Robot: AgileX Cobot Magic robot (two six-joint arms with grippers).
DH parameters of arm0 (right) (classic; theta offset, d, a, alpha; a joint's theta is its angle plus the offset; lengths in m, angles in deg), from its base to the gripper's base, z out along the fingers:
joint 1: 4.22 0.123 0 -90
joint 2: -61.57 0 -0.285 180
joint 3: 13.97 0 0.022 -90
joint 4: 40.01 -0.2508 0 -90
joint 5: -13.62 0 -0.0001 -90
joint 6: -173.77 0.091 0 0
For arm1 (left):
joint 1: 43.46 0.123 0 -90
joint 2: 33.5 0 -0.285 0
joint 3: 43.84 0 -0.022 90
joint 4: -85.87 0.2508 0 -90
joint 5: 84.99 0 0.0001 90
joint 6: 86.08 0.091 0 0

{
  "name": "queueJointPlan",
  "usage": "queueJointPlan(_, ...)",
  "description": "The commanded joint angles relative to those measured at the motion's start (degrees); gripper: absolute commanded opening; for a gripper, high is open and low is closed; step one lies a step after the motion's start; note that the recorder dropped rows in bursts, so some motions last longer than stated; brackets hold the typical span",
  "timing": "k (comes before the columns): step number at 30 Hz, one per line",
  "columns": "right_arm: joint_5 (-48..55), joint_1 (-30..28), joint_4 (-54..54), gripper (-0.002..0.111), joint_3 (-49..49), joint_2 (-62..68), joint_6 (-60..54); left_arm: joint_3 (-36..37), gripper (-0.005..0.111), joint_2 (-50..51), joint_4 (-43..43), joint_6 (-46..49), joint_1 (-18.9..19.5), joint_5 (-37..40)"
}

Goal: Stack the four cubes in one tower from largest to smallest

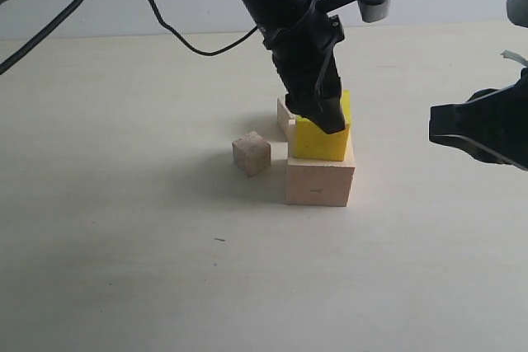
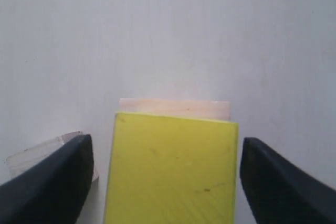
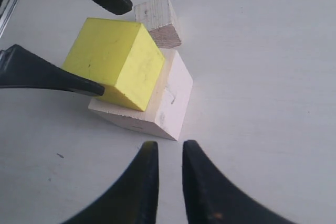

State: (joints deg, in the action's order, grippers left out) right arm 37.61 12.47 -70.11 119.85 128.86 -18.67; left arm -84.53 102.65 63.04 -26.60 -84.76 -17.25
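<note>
The yellow cube (image 1: 320, 142) sits on the large pale cube (image 1: 320, 180), set close to its front edge. My left gripper (image 1: 322, 121) reaches down around the yellow cube (image 2: 170, 171) and is open, with a gap on each side. A small tan cube (image 1: 252, 153) lies on the table left of the stack. Another tan cube (image 1: 284, 115) stands behind the stack, mostly hidden. My right gripper (image 1: 437, 125) hovers to the right, apart from everything. Its fingers (image 3: 147, 166) are a narrow gap apart with nothing between them. In the right wrist view a tan cube (image 3: 157, 19) lies just beyond the stack (image 3: 168, 98).
A black cable (image 1: 177, 35) trails across the back of the pale table (image 1: 124, 269). The left arm leans in from the upper middle over the stack.
</note>
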Motion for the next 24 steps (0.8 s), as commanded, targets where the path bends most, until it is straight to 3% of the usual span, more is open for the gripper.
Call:
queueJointPlan(1,-0.49,-0.32,0.37,0.018,0.21,-0.39,-0.03,-0.22,0.074,-0.66,-1.56,-0.15,-0.04,-1.09)
queueJointPlan(24,-0.37,-0.32,0.36,0.018,0.21,-0.39,-0.03,-0.09,0.074,-0.66,-2.78,0.43,-0.04,0.03)
